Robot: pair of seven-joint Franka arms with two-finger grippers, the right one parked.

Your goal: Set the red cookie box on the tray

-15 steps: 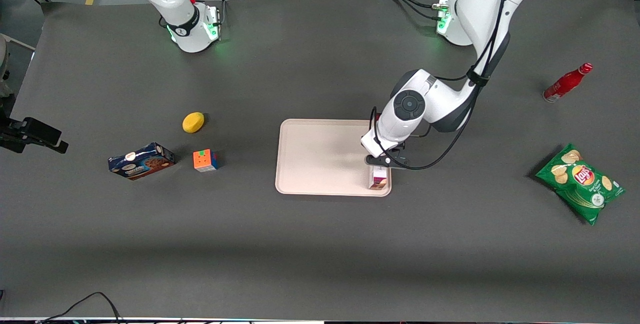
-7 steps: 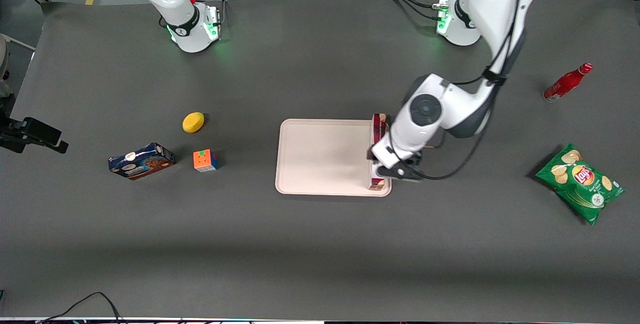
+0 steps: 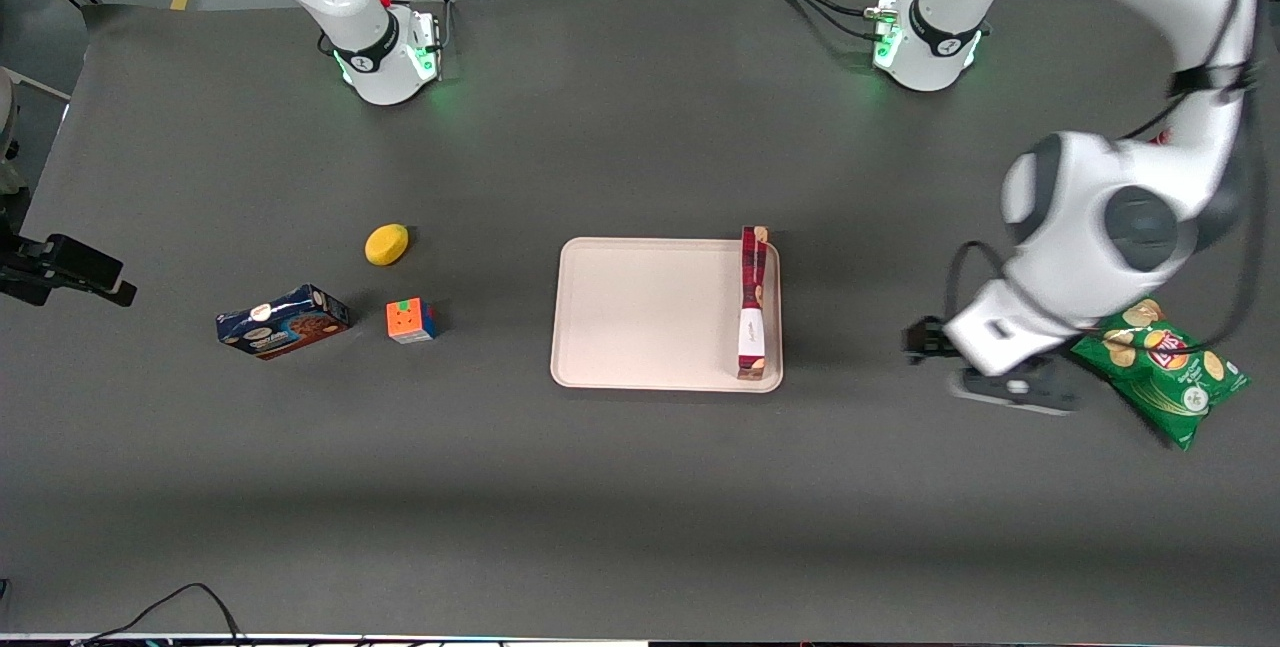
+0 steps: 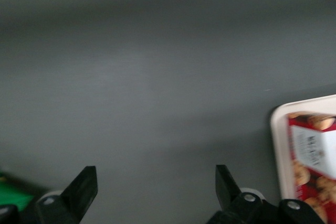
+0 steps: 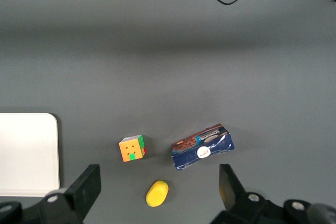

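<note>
You see one long dark-red plaid cookie box (image 3: 752, 302) lying on the one pale pink rectangular tray (image 3: 640, 312), centre frame, long axis running top-to-bottom; your left black two-finger gripper (image 4: 156, 190) hangs wide open, empty, over bare table

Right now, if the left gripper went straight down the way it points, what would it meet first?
Probably only bare table. The open gripper hangs empty over the mat between the tray, where the red cookie box lies, and the chips bag. Depth is unclear.
</note>
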